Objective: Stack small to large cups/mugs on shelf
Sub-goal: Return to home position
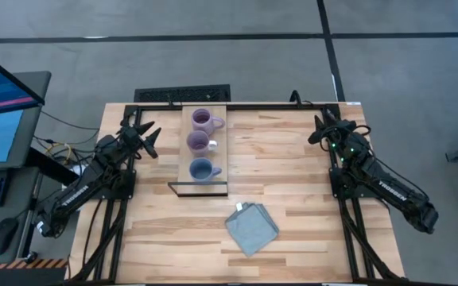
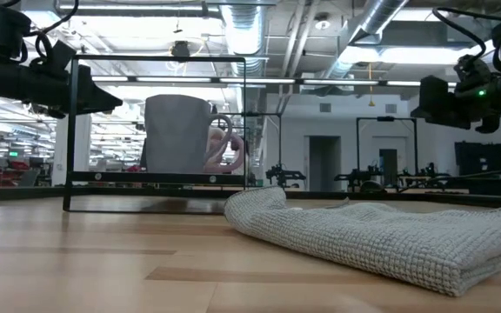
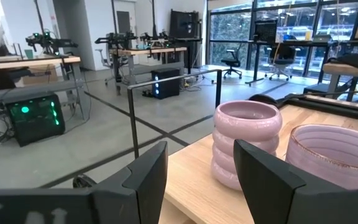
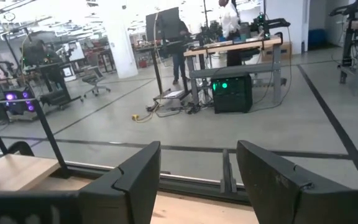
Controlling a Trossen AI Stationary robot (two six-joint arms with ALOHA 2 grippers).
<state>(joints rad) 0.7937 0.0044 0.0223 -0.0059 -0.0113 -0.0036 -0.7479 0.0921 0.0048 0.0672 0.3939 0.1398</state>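
Observation:
Three mugs stand in a row on the light-wood shelf (image 1: 200, 181): a lilac one (image 1: 205, 121) farthest back, a second lilac one (image 1: 199, 143) in the middle, a dusty blue one (image 1: 202, 170) nearest. My left gripper (image 1: 151, 138) hangs open above the table just left of the shelf, touching nothing. In its wrist view the ribbed lilac mug (image 3: 246, 142) and the second lilac mug (image 3: 334, 163) show past its fingers (image 3: 199, 177). My right gripper (image 1: 321, 129) hangs open at the table's far right, with nothing between its fingers (image 4: 197, 180).
A folded grey-blue cloth (image 1: 251, 227) lies on the tabletop near the front, right of the shelf; in the low view the cloth (image 2: 381, 235) fills the right part of the foreground. A thin black frame (image 2: 155, 130) stands around the shelf. Bare wood lies between shelf and right arm.

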